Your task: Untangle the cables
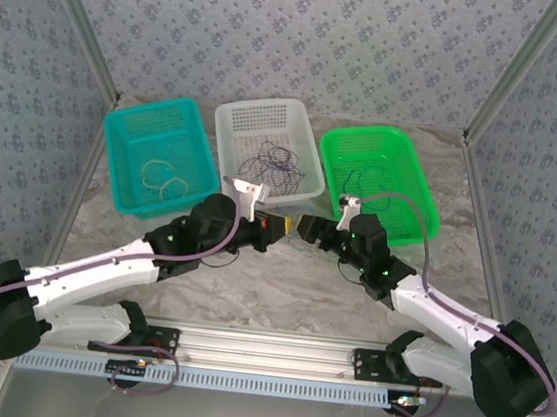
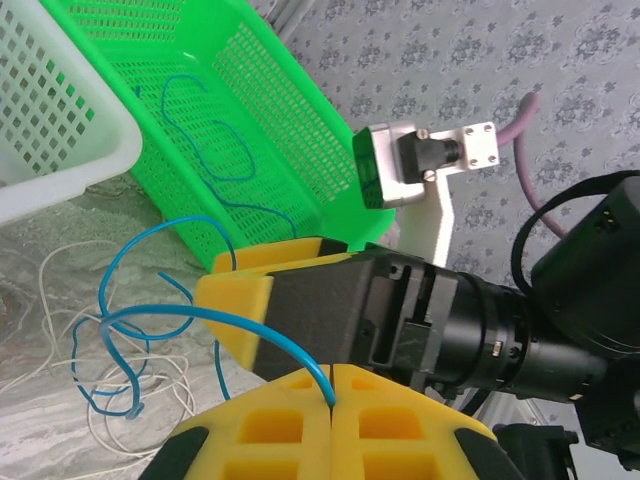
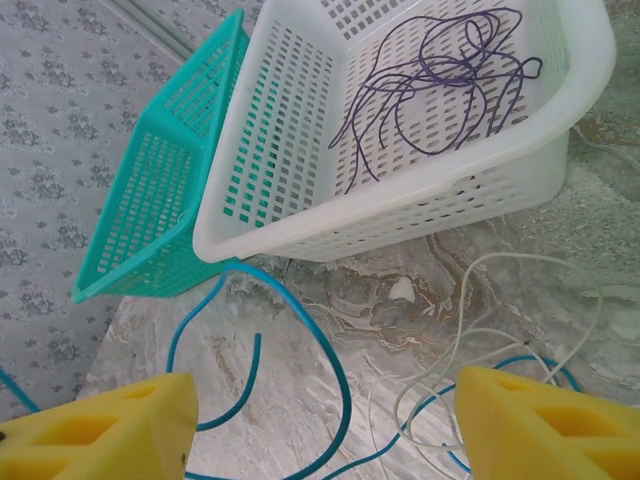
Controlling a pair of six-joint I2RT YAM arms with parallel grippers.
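A blue cable (image 2: 150,318) loops over the marble table, tangled with a pale cream cable (image 2: 60,335). My left gripper (image 2: 332,378) is shut on one end of the blue cable. In the top view it (image 1: 284,226) sits in front of the white basket, tip to tip with my right gripper (image 1: 307,227). The right gripper (image 3: 325,435) is open, its yellow fingers (image 3: 100,430) wide apart above the blue cable (image 3: 335,365) and cream cable (image 3: 465,330), holding nothing. Dark purple cables (image 3: 440,80) lie in the white basket (image 3: 400,205).
Three baskets line the back of the table: teal basket (image 1: 125,146) with cream loops (image 1: 161,177), white basket (image 1: 230,123), green basket (image 1: 413,179) holding a blue cable (image 2: 200,130). Patterned walls enclose the table. Bare marble lies between the arms.
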